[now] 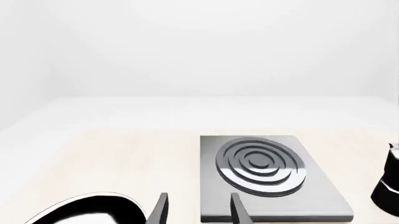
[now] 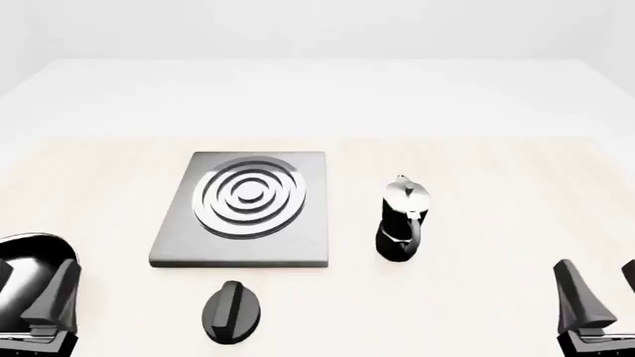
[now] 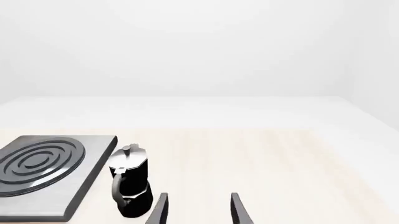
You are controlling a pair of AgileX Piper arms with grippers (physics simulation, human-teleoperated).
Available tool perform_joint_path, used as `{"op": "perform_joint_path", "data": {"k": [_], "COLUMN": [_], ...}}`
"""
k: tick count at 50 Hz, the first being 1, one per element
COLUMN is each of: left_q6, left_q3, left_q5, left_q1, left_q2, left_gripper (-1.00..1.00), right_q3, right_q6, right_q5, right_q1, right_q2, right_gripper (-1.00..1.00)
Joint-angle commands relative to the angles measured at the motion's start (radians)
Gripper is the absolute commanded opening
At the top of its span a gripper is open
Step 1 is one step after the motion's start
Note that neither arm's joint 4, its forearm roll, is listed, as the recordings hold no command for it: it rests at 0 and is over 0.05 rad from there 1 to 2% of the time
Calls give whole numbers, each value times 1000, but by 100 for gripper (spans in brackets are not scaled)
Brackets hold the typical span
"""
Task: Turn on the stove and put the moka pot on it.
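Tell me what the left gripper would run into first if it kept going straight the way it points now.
Probably the stove. In the left wrist view its near edge lies just ahead of the open left gripper, slightly toward the moka pot's side. Depth is unclear, so it might skim past the slab's corner.

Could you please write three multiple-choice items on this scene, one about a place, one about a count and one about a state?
1. In the front view, where does the moka pot stand?
A. On the burner rings
B. On the table, right of the stove
C. Left of the stove

2. How many grippers hold something?
A. None
B. One
C. Two

3. How does the moka pot stand?
A. On its side
B. Upside down
C. Upright, lid on

Answers:
1 B: it rests on the table beside the slab, apart from it.
2 A: the left gripper and the right gripper both show open fingers with nothing between them.
3 C: its knobbed lid sits on top.
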Motion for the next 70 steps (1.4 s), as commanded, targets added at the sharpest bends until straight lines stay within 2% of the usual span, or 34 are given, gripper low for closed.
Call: {"op": "perform_joint_path", "data": {"k": [1,15,17,19,21,26,32,37,40,45,51,57,59,61,63,67,70], "left_q6": [18,36,59,64,91,41,19,-25,8,0,1,-47,-34,-52,-78,-64,-45], "left_q3": [-4,-33,-55,-71,-77,-136,-211,-277,-308,-360,-402,-445,-455,-469,-482,-494,-498], "left_q5": [-3,8,39,45,40,50,69,53,37,32,31,27,30,28,27,3,-18], "left_q1": [-10,-54,-94,-85,-112,-156,-223,-269,-284,-345,-387,-452,-461,-490,-497,-519,-535], "left_q2": [0,6,2,14,31,96,156,320,408,532,608,727,740,792,836,904,946], "left_gripper": [100,100,100,100,100,100,100,100,100,100,100,100,100,100,100,100,100], "right_q3": [-1,-1,0,-1,-1,-1,-1,-3,-6,0,0,0,0,-2,0,-49,-37], "right_q6": [4,22,23,24,24,24,20,12,10,15,11,9,6,2,4,7,15], "right_q5": [-15,-2,-5,-4,-4,-3,-2,-4,1,0,-13,-66,-71,0,2,51,43], "right_q1": [2,-8,-9,-8,-7,-1,2,9,12,29,30,35,36,32,34,33,31], "right_q2": [19,-4,-4,-4,-4,-4,-4,-4,-4,-3,12,66,72,9,-1,2,3], "right_gripper": [100,100,100,100,100,100,100,100,100,100,100,100,100,100,100,100,100]}}
